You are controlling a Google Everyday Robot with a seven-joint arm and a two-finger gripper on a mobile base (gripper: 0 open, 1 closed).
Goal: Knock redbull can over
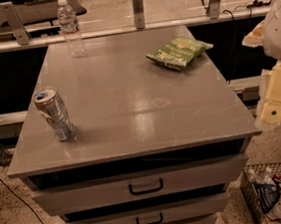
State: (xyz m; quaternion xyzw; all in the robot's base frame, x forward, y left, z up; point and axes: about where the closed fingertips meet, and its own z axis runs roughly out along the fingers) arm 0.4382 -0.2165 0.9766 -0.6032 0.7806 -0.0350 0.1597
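The gripper [271,114] shows at the right edge of the view, at the low end of the arm [279,24]. It is a blocky, flat-faced part in pale cream-yellow, and its lowest face bears one small dark round mark, a screw or a hole. Just above it the casing widens into a deeper yellow slab with straight edges. Higher still, the arm is a smooth, rounded white shell with a mottled tan patch at its left rim.
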